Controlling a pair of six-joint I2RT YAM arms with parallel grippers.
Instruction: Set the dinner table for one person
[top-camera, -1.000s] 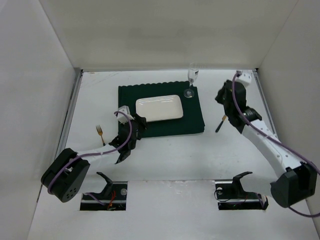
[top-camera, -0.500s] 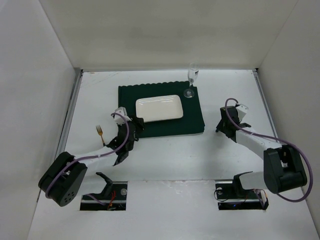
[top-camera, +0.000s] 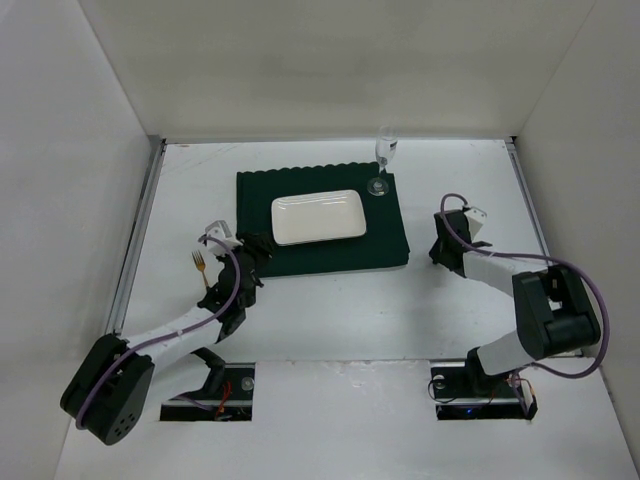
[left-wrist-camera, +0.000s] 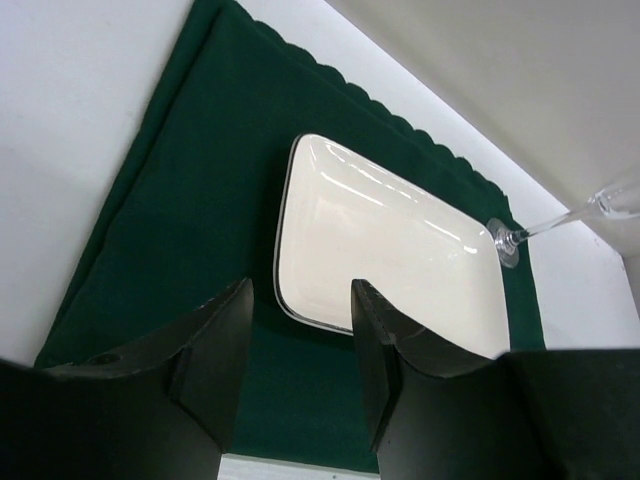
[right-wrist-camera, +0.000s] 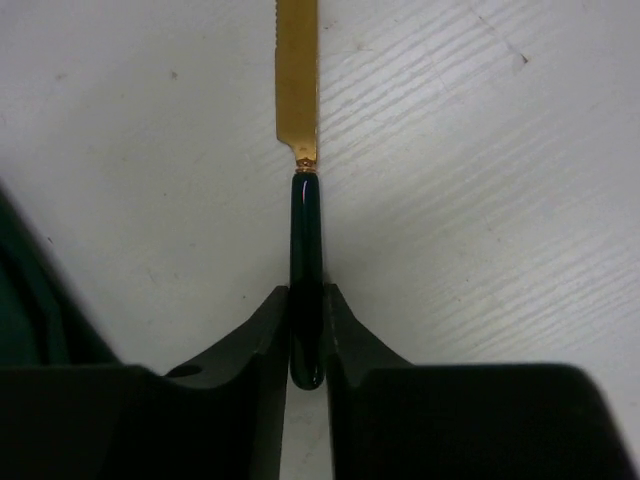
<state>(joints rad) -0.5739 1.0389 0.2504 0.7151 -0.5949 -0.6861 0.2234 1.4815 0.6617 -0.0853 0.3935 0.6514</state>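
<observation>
The white counter (top-camera: 330, 320) spans the whole enclosure floor, carrying a green placemat (top-camera: 390, 240) with a white plate (top-camera: 318, 217) on it. The left end effector (left-wrist-camera: 298, 320), fingers spread and empty, sits at the placemat's near-left corner. The right end effector (right-wrist-camera: 305, 330), just right of the placemat, pinches the dark handle of a knife (right-wrist-camera: 297, 70). A wine glass (top-camera: 378, 186) stands on the placemat's far-right corner.

Robot test cell in a lab, not a home; plain white panels (top-camera: 330, 70) box in a matte white tabletop (top-camera: 330, 320) on three sides; thin metal edge strips (top-camera: 140, 230) run along its sides; left arm (top-camera: 190, 320) and right arm (top-camera: 500, 268), white and black, stand in cut-outs (top-camera: 208, 385) at the near edge; purple cables (top-camera: 235, 280) loop along them; sole props are a green placemat (top-camera: 385, 240), plate (top-camera: 318, 217), glass (top-camera: 385, 150), fork (top-camera: 201, 265), knife (right-wrist-camera: 298, 90); flat, even lighting.
</observation>
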